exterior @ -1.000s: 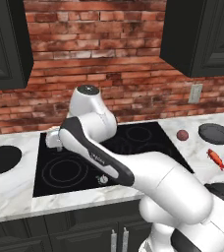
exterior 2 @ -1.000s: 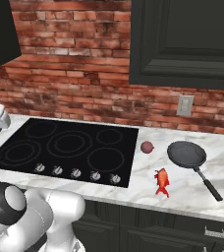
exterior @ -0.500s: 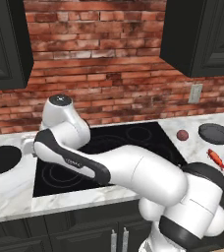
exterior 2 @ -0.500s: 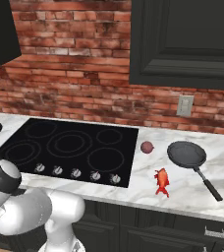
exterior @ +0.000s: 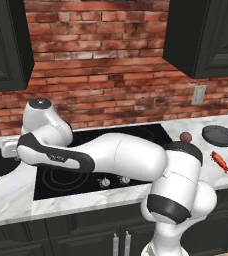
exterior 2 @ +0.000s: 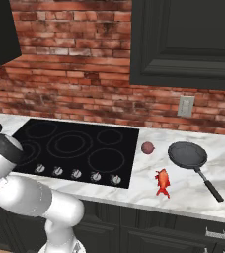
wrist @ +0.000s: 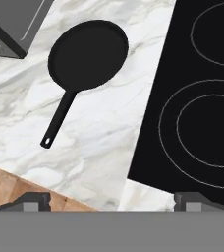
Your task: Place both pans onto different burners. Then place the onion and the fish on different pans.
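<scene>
Black and matte, the larger pan [wrist: 88, 53] lies on marble beside the cooktop [wrist: 202, 98], so we hover our gripper [wrist: 111, 201], jaws spread wide, above it to fetch it.

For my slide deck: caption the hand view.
Open gripper hovers above the marble counter, larger black pan ahead, cooktop burners alongside.
</scene>
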Controlling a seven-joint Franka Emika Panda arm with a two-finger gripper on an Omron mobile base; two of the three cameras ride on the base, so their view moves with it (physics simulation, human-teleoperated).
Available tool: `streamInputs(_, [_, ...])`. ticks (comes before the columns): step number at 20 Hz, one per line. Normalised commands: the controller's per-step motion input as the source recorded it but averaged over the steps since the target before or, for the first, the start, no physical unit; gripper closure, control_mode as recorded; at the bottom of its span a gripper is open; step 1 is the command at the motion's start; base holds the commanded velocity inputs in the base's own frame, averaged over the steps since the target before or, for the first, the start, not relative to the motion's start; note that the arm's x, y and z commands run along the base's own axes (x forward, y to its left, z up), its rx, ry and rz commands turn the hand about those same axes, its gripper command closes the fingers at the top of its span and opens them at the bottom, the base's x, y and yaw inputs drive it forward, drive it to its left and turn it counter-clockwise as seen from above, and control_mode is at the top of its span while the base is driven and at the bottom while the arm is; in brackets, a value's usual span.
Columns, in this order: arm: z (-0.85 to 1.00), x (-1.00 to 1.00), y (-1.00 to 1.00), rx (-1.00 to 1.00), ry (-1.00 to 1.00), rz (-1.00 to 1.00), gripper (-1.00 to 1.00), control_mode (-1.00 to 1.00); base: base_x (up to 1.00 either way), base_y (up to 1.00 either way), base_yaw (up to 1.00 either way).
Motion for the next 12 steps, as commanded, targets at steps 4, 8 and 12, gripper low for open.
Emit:
streamInputs(4, [-0.01,0.0,0.4,0.0,0.0,0.05,-1.0,-1.0,0.0,0.0,0.0])
streamInputs(8, [-0.19,0.0,0.37,0.01,0.0,0.06,-1.0,-1.0,0.0,0.0,0.0])
streamInputs(12, [-0.5,0.0,0.35,0.05,0.0,0.05,-1.0,-1.0,0.0,0.0,0.0])
